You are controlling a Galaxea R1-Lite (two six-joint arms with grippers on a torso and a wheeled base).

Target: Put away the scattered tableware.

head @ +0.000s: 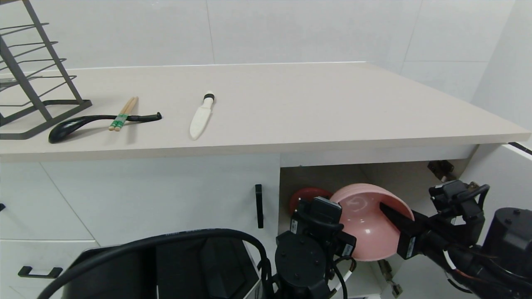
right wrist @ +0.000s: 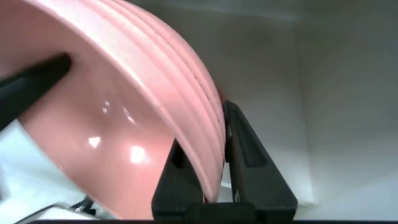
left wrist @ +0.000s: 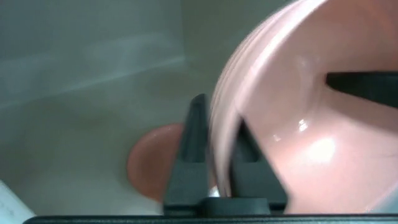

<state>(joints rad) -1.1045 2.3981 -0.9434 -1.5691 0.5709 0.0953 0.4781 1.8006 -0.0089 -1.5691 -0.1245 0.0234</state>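
Collision worries me: my left gripper [left wrist: 219,115] and right gripper [right wrist: 202,127] pinch the tilted pink bowl [head: 365,224] near the red dish [head: 305,196].

Bright even light on countertop [head: 311,104], dim cabinet interior [head: 324,176], glare spots inside pink bowl [head: 361,228]

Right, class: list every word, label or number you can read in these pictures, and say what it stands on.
Nothing is readable.
White stickers on the left claw and right claw: too small to read.
Green band on the chopsticks: too small to tell.
Pink bowl: no print shows.
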